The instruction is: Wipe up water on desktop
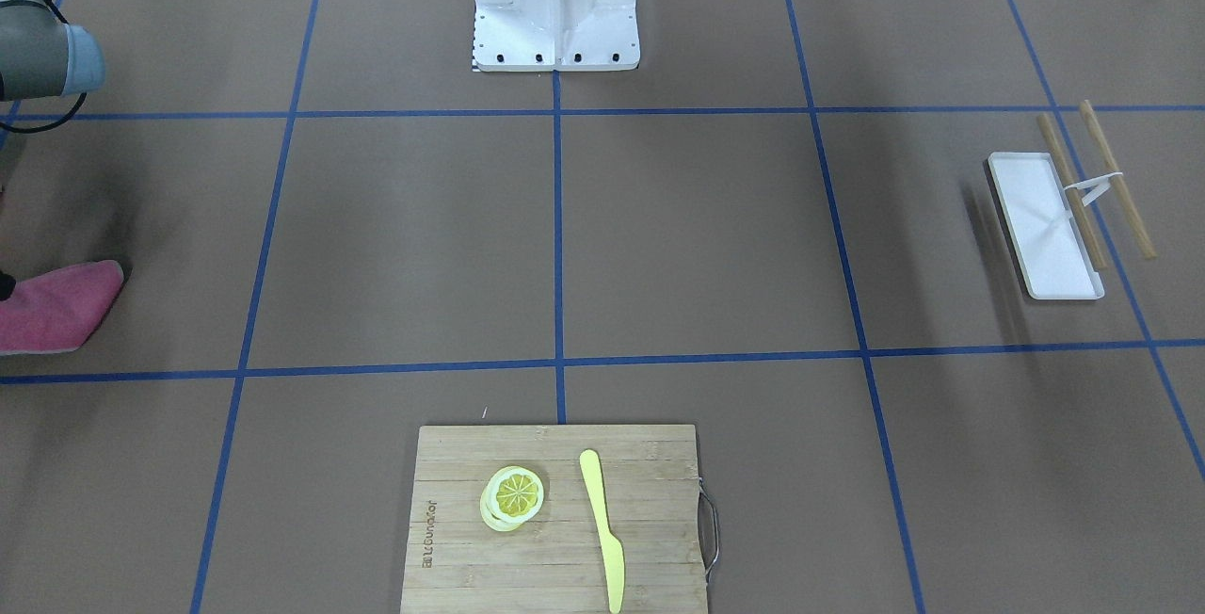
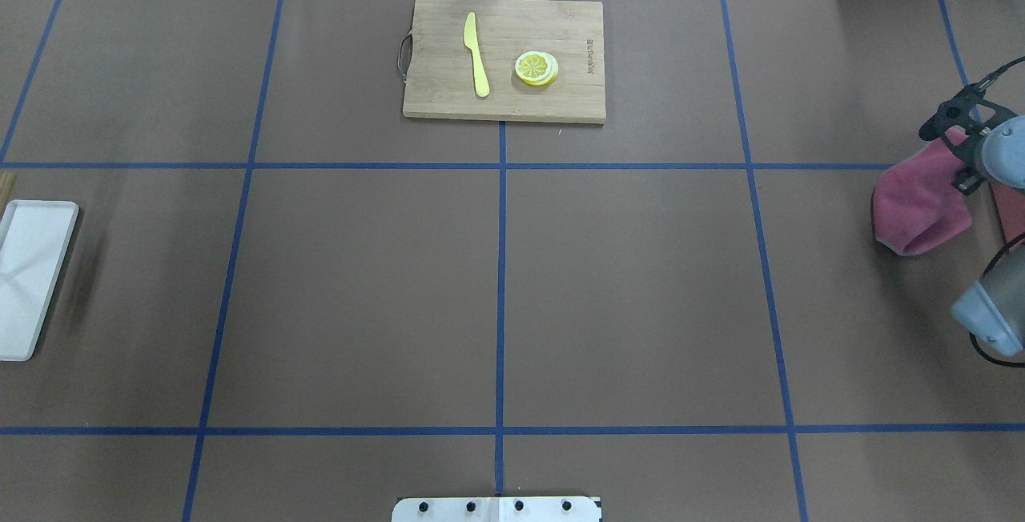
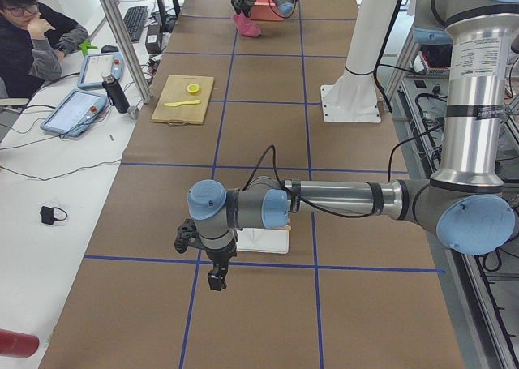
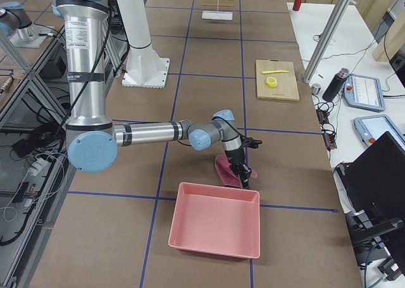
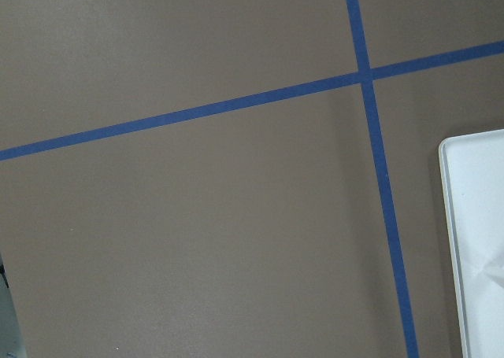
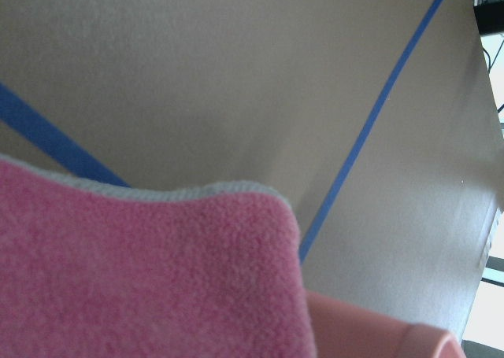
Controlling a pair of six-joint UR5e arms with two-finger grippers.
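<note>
The brown desktop [image 2: 641, 290] with blue tape lines shows no water that I can make out. My right gripper [image 2: 961, 146] is at the table's right end, shut on a pink cloth [image 2: 917, 206] that hangs down from it to the desktop. The cloth also shows in the front view [image 1: 52, 308], in the right side view [image 4: 226, 168] and covers the lower left of the right wrist view [image 6: 142, 271]. My left gripper [image 3: 215, 278] points down over the table's left end beside the white tray; I cannot tell if it is open or shut.
A pink bin [image 4: 215, 219] sits just beyond the cloth at the right end. A bamboo cutting board [image 2: 504, 58] with a yellow knife [image 2: 476, 54] and lemon slices [image 2: 536, 68] lies at the far middle. A white tray [image 2: 32, 274] and wooden sticks [image 1: 1116, 176] lie at the left end.
</note>
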